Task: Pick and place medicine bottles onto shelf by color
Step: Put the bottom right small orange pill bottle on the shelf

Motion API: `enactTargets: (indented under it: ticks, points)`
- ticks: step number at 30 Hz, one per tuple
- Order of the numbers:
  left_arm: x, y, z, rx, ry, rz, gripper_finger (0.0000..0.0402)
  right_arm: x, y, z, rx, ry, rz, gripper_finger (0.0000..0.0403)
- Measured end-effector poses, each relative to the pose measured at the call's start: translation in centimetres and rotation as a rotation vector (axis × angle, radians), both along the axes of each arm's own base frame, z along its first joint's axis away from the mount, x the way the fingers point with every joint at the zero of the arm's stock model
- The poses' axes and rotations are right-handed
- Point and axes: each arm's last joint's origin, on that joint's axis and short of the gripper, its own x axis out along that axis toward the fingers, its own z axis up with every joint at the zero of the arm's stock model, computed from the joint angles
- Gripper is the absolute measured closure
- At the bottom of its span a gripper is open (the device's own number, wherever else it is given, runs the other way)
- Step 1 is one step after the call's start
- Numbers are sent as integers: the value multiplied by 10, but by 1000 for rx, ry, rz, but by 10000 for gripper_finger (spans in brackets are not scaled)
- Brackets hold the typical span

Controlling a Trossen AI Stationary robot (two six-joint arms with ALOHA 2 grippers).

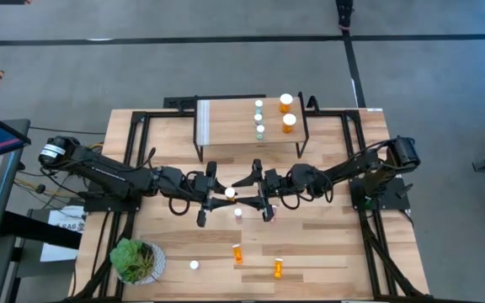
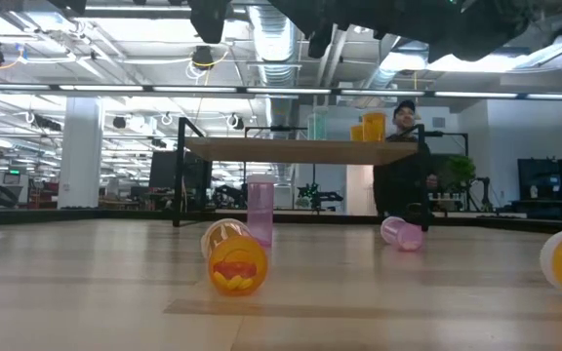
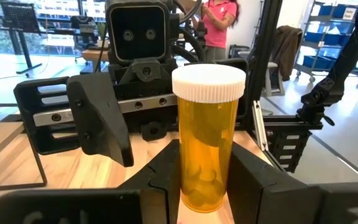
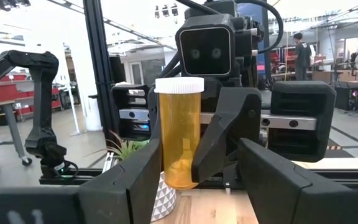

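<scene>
the two arms meet over the middle of the table [image 1: 175, 278], just in front of the shelf [image 1: 226, 122], with an orange pill bottle [image 1: 230, 193] upright between them. the left wrist view shows the left gripper [image 3: 205, 186] clamped on that bottle's lower body, one dark finger on each side, white cap up. the right gripper [image 4: 197, 180] faces it from the other side; in the right wrist view its fingers stand apart with the same bottle between them, and i cannot tell whether they touch it. on the shelf's wooden top stand three small bottles [image 1: 259, 117] in a row, and just beside them, toward the right end, two wider orange bottles [image 1: 287, 113]; from the low view the orange pair [image 2: 371, 127] shows above the plank edge. on the table below the grippers a pink bottle [image 2: 260, 209] stands upright, and another pink bottle [image 2: 401, 234] lies on its side farther right in the low view. nearer the front edge two orange bottles lie on their sides, one [image 1: 237, 253] near the centre and one [image 1: 278, 268] right of it, well apart from the shelf. a small white-capped bottle [image 1: 194, 265] sits near a potted plant [image 1: 136, 259] at the front left corner. a person [image 2: 403, 161] stands in the room behind the table.
</scene>
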Motion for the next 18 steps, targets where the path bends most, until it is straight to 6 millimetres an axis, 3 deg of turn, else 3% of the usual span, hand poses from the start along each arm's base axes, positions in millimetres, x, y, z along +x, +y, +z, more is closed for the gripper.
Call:
enactTargets:
  ticks: [18]
  points:
    - [0,0,0,2,1,0,321,0,0,-1,12,13,3,169]
